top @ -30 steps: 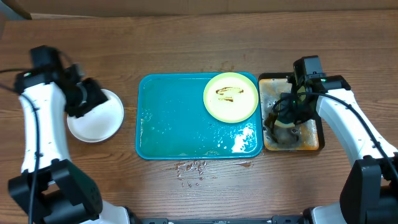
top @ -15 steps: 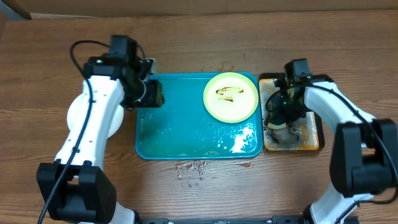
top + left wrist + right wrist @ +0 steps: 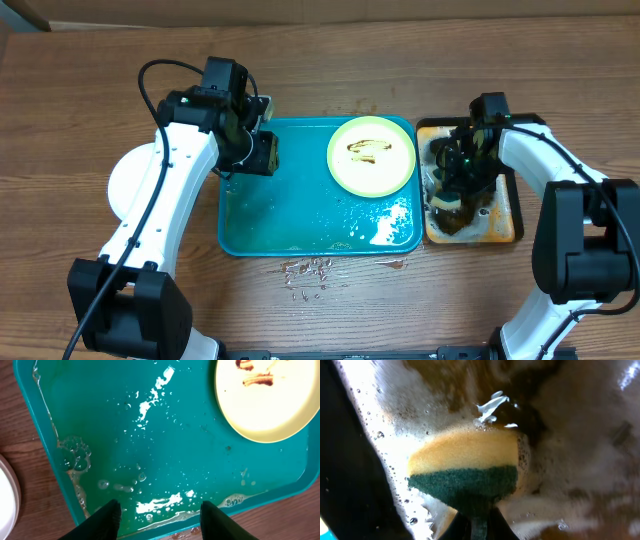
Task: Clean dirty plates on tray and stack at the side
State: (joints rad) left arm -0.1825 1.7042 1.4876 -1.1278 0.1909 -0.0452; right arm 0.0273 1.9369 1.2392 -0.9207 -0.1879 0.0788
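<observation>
I judge the step in hand is washing the round pale yellow-green plate (image 3: 385, 172) with brown smears, lying in the far right corner of the large teal plastic tray (image 3: 290, 215). My right tool (image 3: 472, 521) is clenched on the yellow-and-green sponge (image 3: 465, 467) in the small black-rimmed tray (image 3: 503, 215); my left tool (image 3: 161, 512) hangs released, empty, above the wet tray. Next the left must grasp that plate's rim.
</observation>
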